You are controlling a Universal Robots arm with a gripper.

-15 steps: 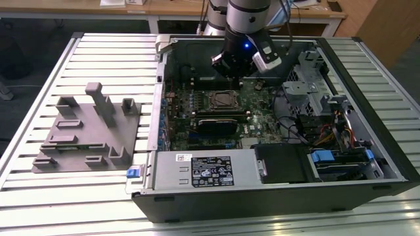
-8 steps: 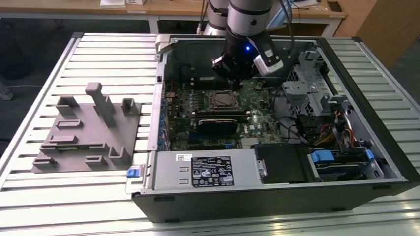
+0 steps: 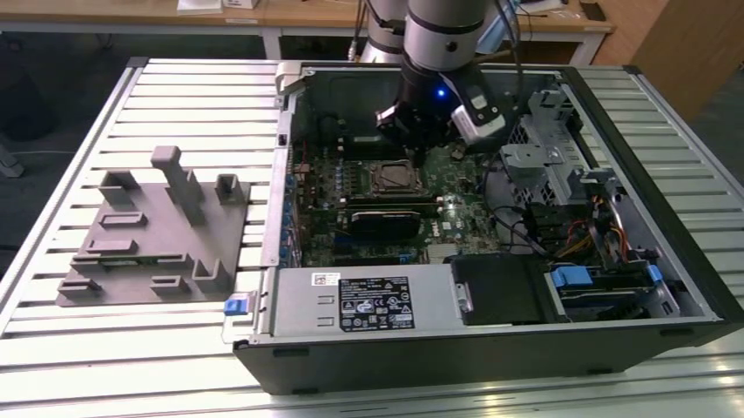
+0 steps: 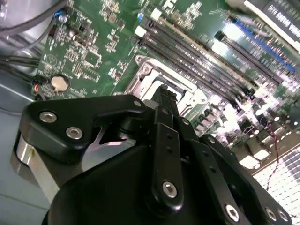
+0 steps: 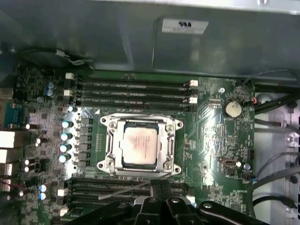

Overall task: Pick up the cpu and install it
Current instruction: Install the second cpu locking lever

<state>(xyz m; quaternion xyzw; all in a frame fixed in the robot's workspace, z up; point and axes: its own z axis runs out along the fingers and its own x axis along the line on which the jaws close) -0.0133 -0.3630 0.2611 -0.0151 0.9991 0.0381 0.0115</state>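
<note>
Already the cpu (image 5: 138, 143) sits socketed (silver top up) just beyond the hand (image 5: 160, 188).

Even overhead room light; the open computer case (image 3: 651, 287) is shadowed inside. Glare whitens the motherboard (image 4: 93, 56) in the second wrist view, where the near black tool (image 4: 161, 96) is soft

computer case (image 3: 651, 113): one is lying open on the slatted table (image 3: 70, 366)
cpu (image 5: 138, 142): one is sitting in the socket frame (image 5: 108, 123)
coin cell battery (image 5: 231, 109): one is showing beside the socket frame
grey fixture (image 3: 139, 235): one is resting beside the computer case
</note>
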